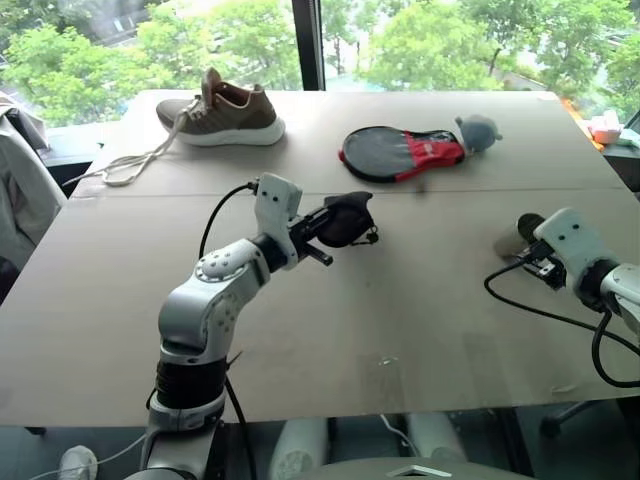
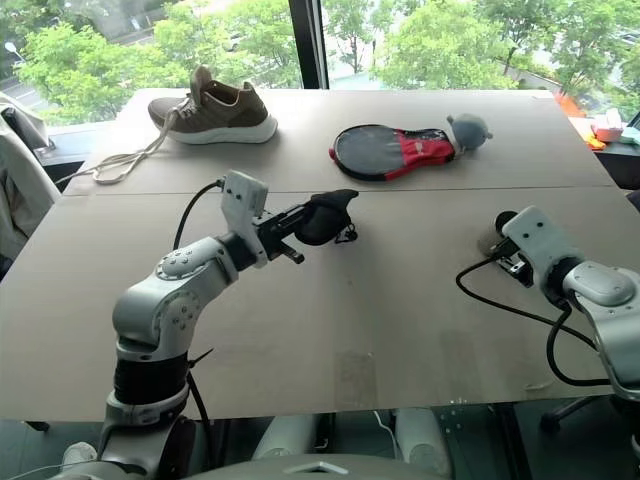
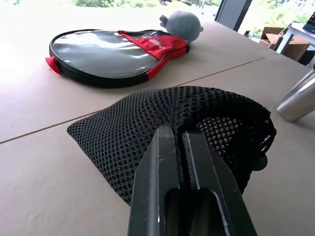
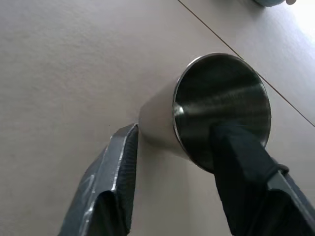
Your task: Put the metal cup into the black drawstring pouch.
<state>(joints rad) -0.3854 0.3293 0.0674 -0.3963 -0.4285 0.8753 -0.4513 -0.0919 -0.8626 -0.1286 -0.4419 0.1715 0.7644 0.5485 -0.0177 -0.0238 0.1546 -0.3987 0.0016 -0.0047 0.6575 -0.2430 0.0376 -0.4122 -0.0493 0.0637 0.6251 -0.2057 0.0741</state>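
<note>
Pouch of black mesh fabric (image 3: 167, 132) is clamped in left tool (image 3: 183, 135); right tool (image 4: 172, 142), fingers apart, straddles empty silvery steel cup's (image 4: 216, 108) rim.

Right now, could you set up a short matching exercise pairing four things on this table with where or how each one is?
Things:
1. black drawstring pouch
2. metal cup
3. shoe
4. paddle cover

States:
a. far left of the table, laces trailing
b. pinched in the left gripper
c. beside a grey plush toy
d. standing upright, one right gripper finger inside its mouth

Pairs: 1-b, 2-d, 3-a, 4-c
</note>
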